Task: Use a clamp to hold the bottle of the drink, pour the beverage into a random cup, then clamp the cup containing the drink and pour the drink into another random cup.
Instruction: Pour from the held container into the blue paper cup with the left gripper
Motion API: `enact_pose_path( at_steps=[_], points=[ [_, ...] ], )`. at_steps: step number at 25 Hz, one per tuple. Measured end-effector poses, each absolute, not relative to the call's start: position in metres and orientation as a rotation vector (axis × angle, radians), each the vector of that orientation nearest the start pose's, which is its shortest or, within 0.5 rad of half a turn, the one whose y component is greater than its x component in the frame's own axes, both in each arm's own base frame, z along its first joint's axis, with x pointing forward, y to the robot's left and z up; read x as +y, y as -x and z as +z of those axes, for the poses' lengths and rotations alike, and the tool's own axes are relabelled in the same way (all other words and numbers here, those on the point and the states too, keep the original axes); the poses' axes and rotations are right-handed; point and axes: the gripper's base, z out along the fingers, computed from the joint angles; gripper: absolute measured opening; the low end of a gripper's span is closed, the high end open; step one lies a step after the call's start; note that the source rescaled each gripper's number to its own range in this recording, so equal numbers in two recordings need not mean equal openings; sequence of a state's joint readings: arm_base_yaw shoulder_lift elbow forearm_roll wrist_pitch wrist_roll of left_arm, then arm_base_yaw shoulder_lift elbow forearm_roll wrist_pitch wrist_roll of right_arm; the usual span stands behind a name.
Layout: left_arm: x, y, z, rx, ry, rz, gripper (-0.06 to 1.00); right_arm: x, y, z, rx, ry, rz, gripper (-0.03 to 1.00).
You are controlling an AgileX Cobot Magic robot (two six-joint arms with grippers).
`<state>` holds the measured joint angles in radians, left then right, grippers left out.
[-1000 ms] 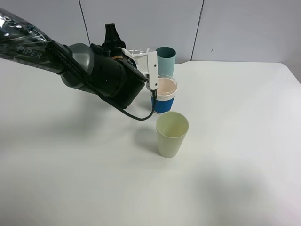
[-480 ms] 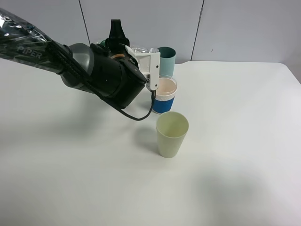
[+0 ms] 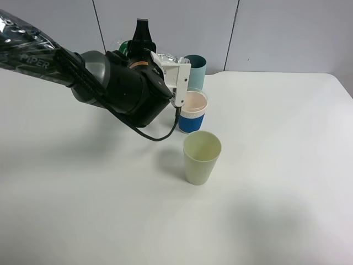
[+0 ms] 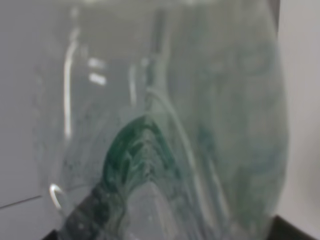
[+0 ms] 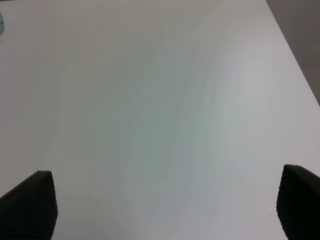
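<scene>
My left gripper (image 3: 144, 44) is shut on the bottle (image 3: 165, 58), holding it in the air just behind and left of the blue-banded cup (image 3: 193, 112). The arm hides most of the bottle, leaving only its clear body and a bit of green label in sight. In the left wrist view the bottle (image 4: 165, 125) fills the frame, blurred and clear with a green streak. I cannot make out any beverage in the bottle or in the cup's pinkish-cream inside. The pale yellow-green cup (image 3: 201, 157) stands upright in front of the blue-banded one. My right gripper (image 5: 165, 210) is open over bare table.
A darker teal cup (image 3: 196, 69) stands behind the blue-banded cup near the back wall. The thick black left arm (image 3: 110, 88) reaches in from the upper left. The white table (image 3: 276, 165) runs on to the right and front.
My left wrist has turned, swinging the black finger right and a little up, and the bottle has turned with it. The cups have not moved.
</scene>
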<state>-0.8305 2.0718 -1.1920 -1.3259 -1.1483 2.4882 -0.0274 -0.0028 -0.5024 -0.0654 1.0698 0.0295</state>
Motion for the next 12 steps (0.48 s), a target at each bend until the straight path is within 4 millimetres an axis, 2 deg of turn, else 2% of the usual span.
enact_pose_path(
  at_steps=[12],
  points=[
    [-0.2434,-0.3309,0.1776,1.415,-1.333,1.459,0.01,-0.005,0.0062,0.2773,2.046,-0.062,-0.077,0.61]
  ],
)
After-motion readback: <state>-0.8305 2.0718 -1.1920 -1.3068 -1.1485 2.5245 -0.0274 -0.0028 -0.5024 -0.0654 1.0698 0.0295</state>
